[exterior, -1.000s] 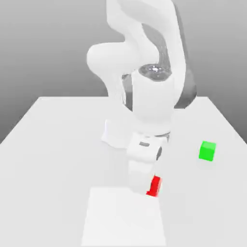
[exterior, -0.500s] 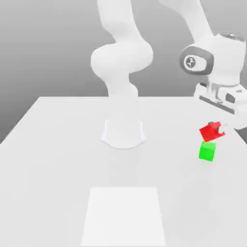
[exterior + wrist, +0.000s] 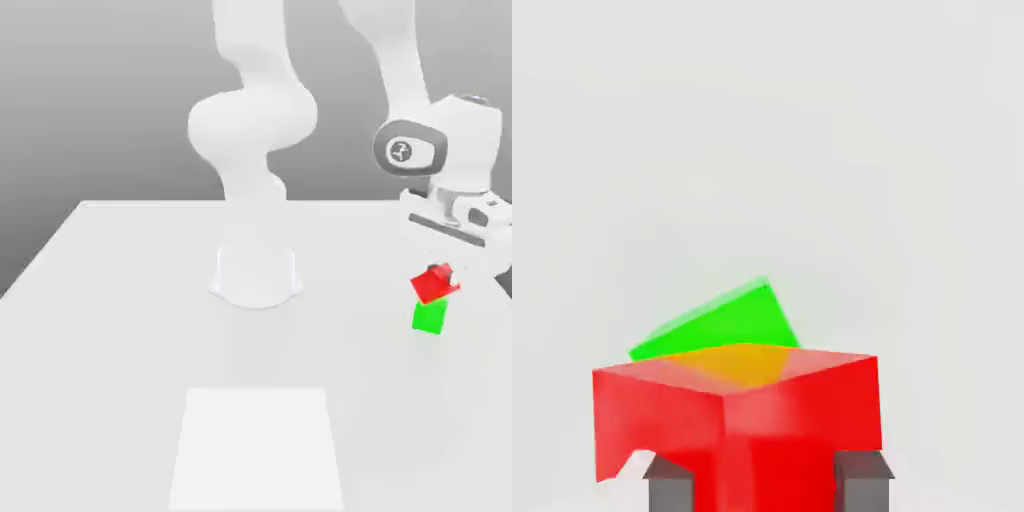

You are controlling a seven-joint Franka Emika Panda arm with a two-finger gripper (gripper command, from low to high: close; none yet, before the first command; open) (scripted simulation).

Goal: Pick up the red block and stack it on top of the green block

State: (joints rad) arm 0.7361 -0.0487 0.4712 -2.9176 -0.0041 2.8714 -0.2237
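I see a plain white table [image 3: 120, 330] under even light. Behind it, a grey backdrop [image 3: 90, 90], darker toward the bottom.

White jointed arm [image 3: 400, 60] rises from round base, arcs over to the exterior view's right, wrist bent downward. Two-finger gripper [image 3: 447, 275] points down (slightly tilted), grey fingers [image 3: 670, 492] clamped on either side of small bright-red matte cube [image 3: 434, 284], held aloft.
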